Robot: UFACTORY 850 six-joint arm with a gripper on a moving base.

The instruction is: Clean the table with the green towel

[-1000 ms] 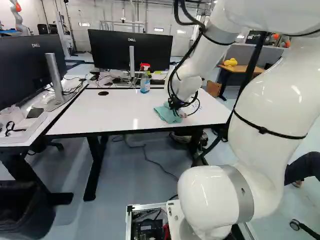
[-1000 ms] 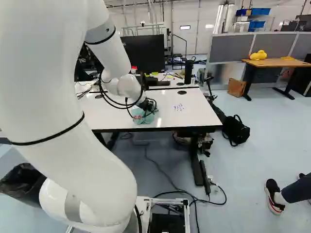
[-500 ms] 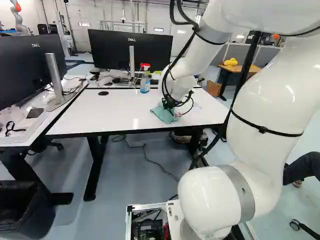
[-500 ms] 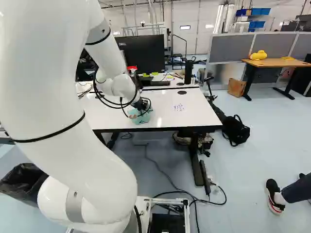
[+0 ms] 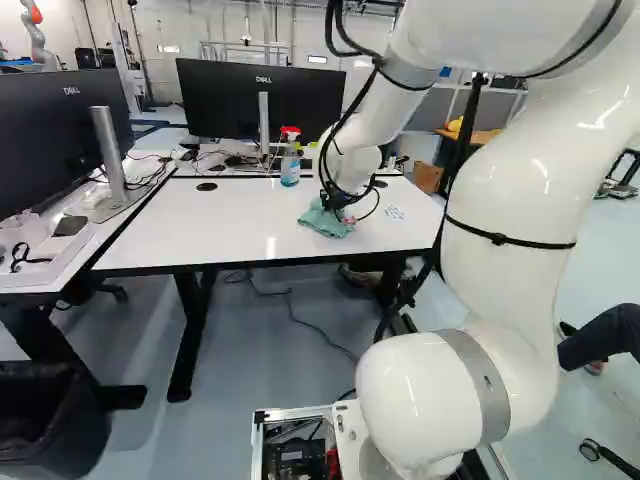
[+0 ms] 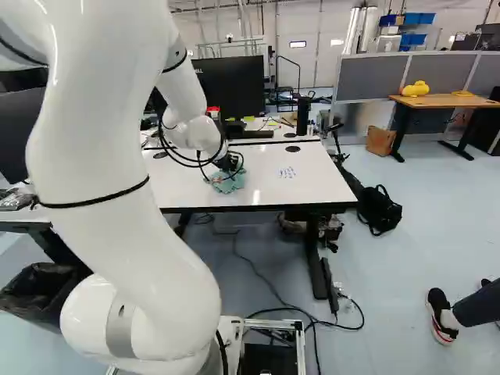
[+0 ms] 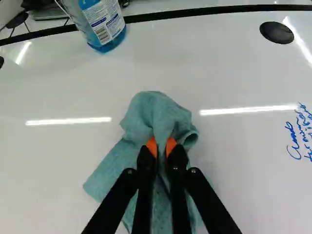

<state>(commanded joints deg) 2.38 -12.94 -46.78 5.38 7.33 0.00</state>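
Note:
My gripper [image 5: 338,203] is low over the white table [image 5: 240,225], its fingertips largely hidden by cables in the left base view. In the wrist view the gripper [image 7: 162,146] is shut on the green towel [image 7: 155,114], a fold of cloth pinched between the orange pads. The rest of the towel lies bunched and spread on the tabletop beneath and around the fingers. Blue handwriting [image 7: 301,131] marks the tabletop beside the towel; it also shows as small marks [image 6: 287,173] in the right base view.
A spray bottle [image 5: 290,163] with a red top stands beyond the towel near the table's far edge. Monitors [image 5: 262,100] stand behind and at the left. A black bin [image 5: 50,425] is on the floor. Another robot [image 5: 38,35] is far back. A person's leg [image 6: 478,305] is at the right.
The arm has swung slightly leftward in the left base view, carrying the gripped towel a short way across the tabletop, away from the handwriting. The base has not moved.

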